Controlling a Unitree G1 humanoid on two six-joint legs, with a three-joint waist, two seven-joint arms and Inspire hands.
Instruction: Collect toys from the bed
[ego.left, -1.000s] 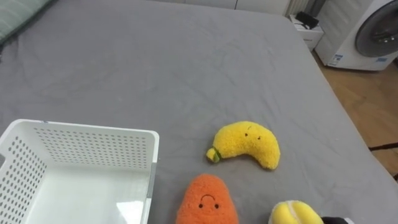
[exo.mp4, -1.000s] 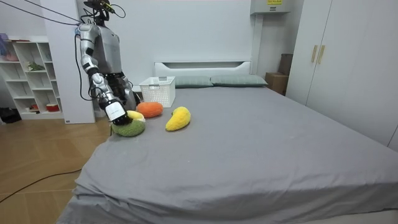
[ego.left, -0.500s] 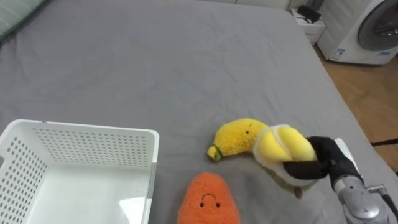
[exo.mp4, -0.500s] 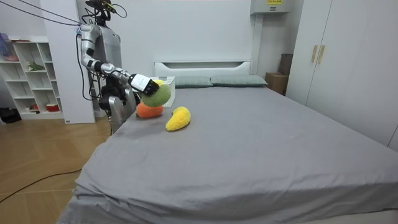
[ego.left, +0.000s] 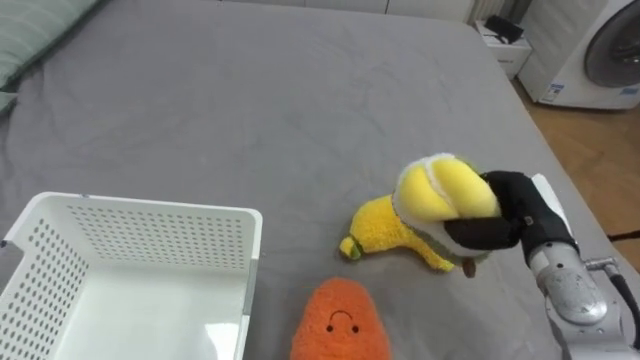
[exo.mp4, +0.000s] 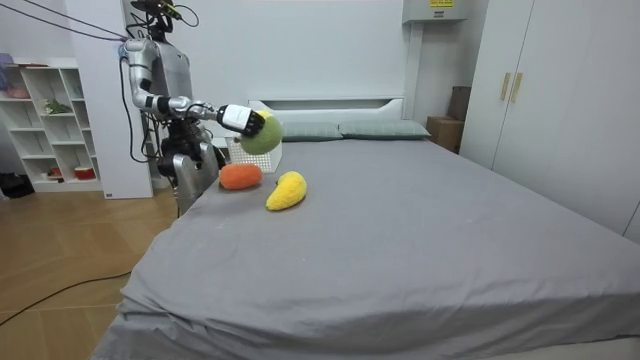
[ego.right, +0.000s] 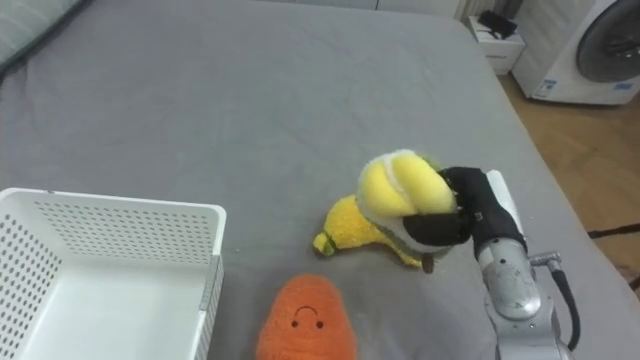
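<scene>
Plainly, the right hand (ego.left: 512, 218) had its dark fingers curled round the round yellow-green plush (ego.left: 438, 192), gripping it from the side and underneath and holding it clear of the grey bed (ego.left: 250, 100). The toy hung directly above the banana plush (ego.left: 383, 232), which lay on the sheet with the carrot plush (ego.left: 340, 322) just nearer the robot. The white basket (ego.left: 150, 236) sat to the robot's left of both, apart from them, and no toy could be seen in it.

The room view showed the robot standing at the bedside near the head end, its right arm stretched out level over the mattress.

The held plush looked light and soft, and its fabric bulged around the fingers, so it probably yielded under pressure rather than slipped. A wide wrap around the fattest part seemed the sound hold, since a pinch on loose fabric might let it swing. The banana and carrot were likely the same, pile-covered, squashy and unbreakable. Each would be best taken across its thick middle, with the fingers pressing slightly into the bedding to get underneath.
</scene>
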